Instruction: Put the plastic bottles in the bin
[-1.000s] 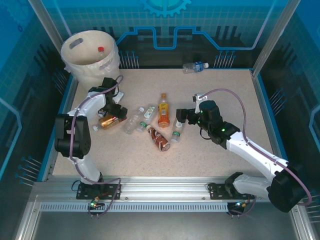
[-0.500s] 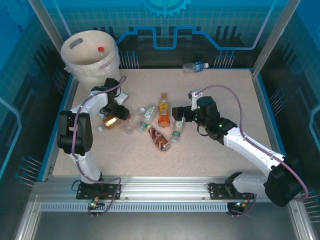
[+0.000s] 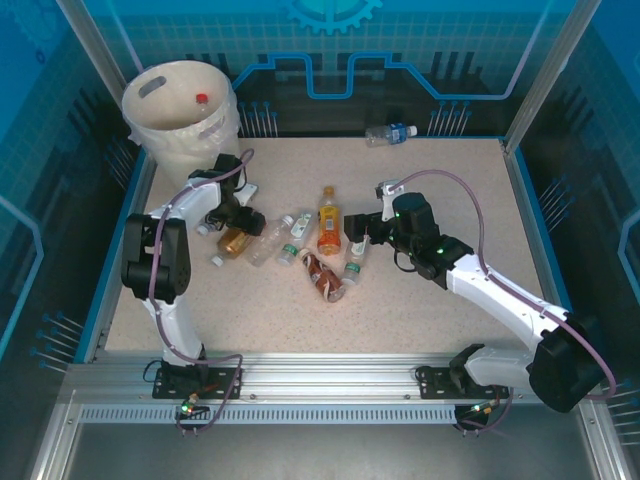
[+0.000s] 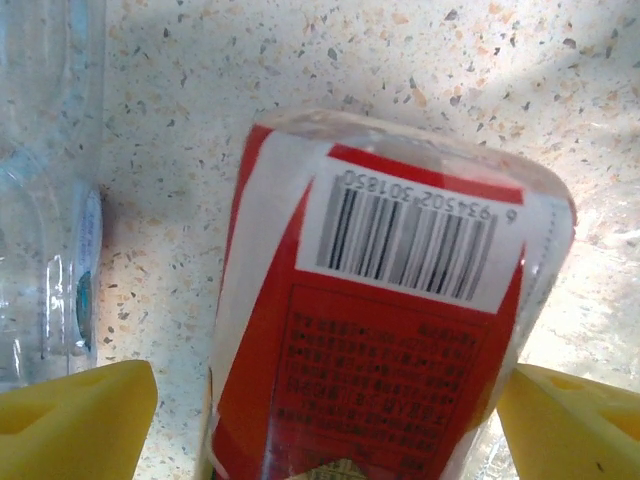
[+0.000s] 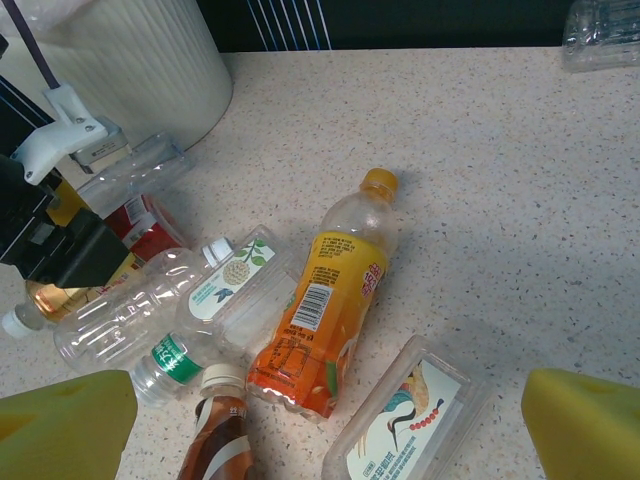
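A pick-up is in hand: the left gripper point(image 3: 236, 222) is set over the red-labelled bottle point(image 4: 390, 340), which lies on the table point(image 3: 430, 300) near the bin point(image 3: 165, 140); its fingers point(image 4: 75, 415) are held apart on either side, nothing gripped; a squeeze and a lift to the bin are judged to be needed next; the right gripper point(image 5: 325, 420) is spread wide and empty above and to the right of the orange bottle point(image 5: 325, 300); since a second ago the red-labelled bottle has been nudged towards the heap, and the right gripper brought closer
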Robot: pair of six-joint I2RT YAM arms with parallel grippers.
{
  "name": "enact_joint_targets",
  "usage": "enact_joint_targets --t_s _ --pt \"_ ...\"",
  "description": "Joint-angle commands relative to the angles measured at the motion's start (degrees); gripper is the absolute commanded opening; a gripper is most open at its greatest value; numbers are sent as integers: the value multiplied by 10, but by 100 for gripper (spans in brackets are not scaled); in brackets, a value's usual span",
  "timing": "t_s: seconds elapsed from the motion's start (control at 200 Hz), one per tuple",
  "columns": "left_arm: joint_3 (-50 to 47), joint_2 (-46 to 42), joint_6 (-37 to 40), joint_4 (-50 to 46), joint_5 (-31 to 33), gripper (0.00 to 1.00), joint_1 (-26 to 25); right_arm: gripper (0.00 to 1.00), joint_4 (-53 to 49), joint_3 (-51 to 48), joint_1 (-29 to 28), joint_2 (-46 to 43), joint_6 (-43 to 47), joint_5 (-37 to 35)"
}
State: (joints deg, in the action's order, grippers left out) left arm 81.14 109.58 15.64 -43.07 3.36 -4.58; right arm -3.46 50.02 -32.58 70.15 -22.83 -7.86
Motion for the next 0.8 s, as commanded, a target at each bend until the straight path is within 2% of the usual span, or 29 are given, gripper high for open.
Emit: enact_joint_targets --t_s 0.0,0.16,0.32,0.59,0.79 --pt "-10 1 26 -12 -7 89 -8 100 -4 11 3 -5 7 5" --pt "-13 15 34 -7 0 88 -18 100 -6 13 3 -4 4 9" --pt "-14 23 24 5 4 82 -18 100 -12 11 3 -11 7 5" --pt "-21 23 11 21 21 65 -18 100 5 -10 3 -32 20 30" --pt "-45 -25 -23 56 10 52 -18 100 46 -32 -2 -48 45 68"
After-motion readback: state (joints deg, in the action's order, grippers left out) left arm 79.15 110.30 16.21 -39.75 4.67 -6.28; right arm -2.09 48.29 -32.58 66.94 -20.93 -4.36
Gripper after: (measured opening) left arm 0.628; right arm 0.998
